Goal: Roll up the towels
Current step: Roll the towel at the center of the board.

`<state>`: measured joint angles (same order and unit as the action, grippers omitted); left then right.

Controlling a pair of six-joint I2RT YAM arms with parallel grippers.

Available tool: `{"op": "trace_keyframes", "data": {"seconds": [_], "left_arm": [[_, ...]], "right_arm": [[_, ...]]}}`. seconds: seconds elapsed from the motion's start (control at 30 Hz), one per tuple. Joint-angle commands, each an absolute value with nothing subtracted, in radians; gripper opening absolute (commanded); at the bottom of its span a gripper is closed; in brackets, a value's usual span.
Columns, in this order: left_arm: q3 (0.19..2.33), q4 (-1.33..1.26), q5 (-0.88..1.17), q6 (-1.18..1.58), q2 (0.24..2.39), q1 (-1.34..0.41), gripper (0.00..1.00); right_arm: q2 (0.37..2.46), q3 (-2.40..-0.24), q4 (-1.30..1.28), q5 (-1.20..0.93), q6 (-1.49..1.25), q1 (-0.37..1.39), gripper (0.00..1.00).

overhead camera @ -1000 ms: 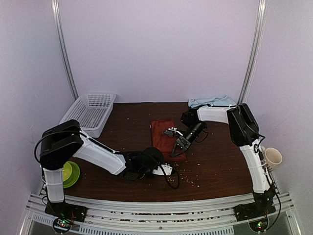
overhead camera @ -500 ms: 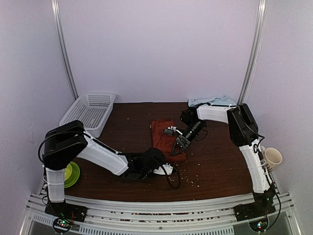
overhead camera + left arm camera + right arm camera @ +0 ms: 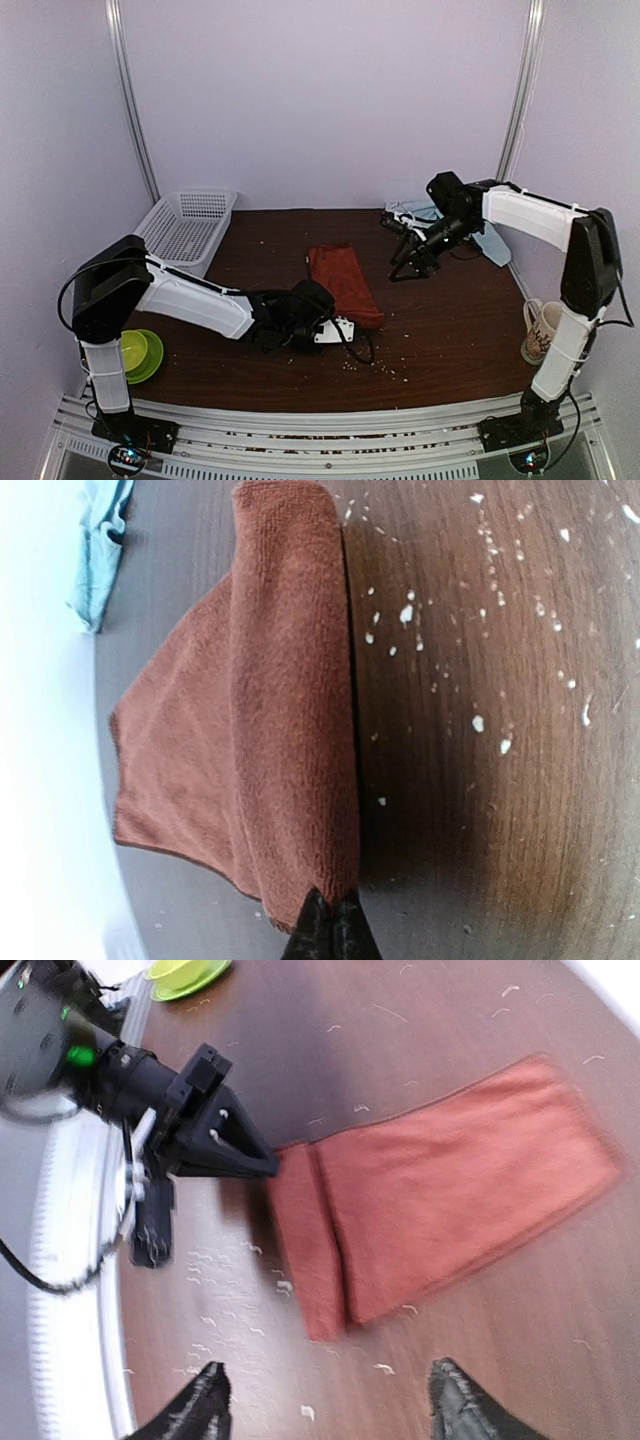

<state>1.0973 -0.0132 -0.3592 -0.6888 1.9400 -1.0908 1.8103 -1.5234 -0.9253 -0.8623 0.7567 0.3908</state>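
The rust-red towel (image 3: 343, 280) lies lengthwise mid-table, its near end turned over into a narrow fold (image 3: 308, 1250). My left gripper (image 3: 328, 928) lies low on the table at that near end (image 3: 352, 328), shut with the fold's edge pinched in its tips. In the right wrist view its black fingers (image 3: 245, 1155) touch the fold's side. My right gripper (image 3: 330, 1400) hangs open above the table, right of the towel (image 3: 405, 262), holding nothing. The light-blue towel (image 3: 492, 242) lies crumpled at the back right, partly behind the right arm, and shows as a strip (image 3: 100, 540) in the left wrist view.
A white slotted basket (image 3: 185, 232) stands at the back left. A green bowl (image 3: 140, 352) sits by the left arm's base, a mug (image 3: 543, 330) at the right edge. Pale crumbs (image 3: 385, 366) dot the dark wooden table (image 3: 450, 330).
My right arm has lifted off the red towel and swung to the back right, its jaws wider. The left gripper has closed at the towel's near end.
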Motion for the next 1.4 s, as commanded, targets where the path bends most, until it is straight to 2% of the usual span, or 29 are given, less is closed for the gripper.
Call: {"op": "trace_keyframes", "data": {"seconds": [0.0, 0.1, 0.17, 0.3, 0.5, 0.77, 0.93, 1.17, 1.37], "left_arm": [[1.136, 0.073, -0.212, -0.552, 1.922, -1.051, 0.0], [1.143, 0.091, -0.155, -0.503, 1.925, -1.026, 0.0], [1.156, 0.112, -0.115, -0.468, 1.929, -1.007, 0.0], [1.163, 0.123, -0.034, -0.428, 1.928, -0.978, 0.0], [1.219, 0.18, 0.149, -0.395, 1.932, -0.908, 0.0], [1.307, 0.287, 0.298, -0.398, 1.989, -0.847, 0.0], [1.318, 0.315, 0.333, -0.405, 2.011, -0.832, 0.0], [1.298, 0.307, 0.386, -0.417, 2.021, -0.808, 0.0], [1.282, 0.291, 0.419, -0.42, 2.024, -0.784, 0.0]], "right_arm": [[1.582, -1.193, -0.54, -0.735, 0.902, 0.36, 0.73], [1.4, -0.885, -0.3, -0.726, 1.059, 0.362, 0.86], [1.289, -0.73, -0.137, -0.737, 1.1, 0.366, 0.99], [1.182, -0.578, 0.079, -0.687, 1.135, 0.424, 1.0], [1.239, -0.509, 0.238, -0.546, 1.175, 0.551, 0.99], [1.426, -0.526, 0.345, -0.328, 1.235, 0.753, 0.88], [1.576, -0.611, 0.399, -0.19, 1.131, 0.79, 0.78], [1.697, -0.657, 0.456, -0.087, 1.109, 0.806, 0.7], [1.766, -0.7, 0.435, -0.042, 1.09, 0.826, 0.47]]}}
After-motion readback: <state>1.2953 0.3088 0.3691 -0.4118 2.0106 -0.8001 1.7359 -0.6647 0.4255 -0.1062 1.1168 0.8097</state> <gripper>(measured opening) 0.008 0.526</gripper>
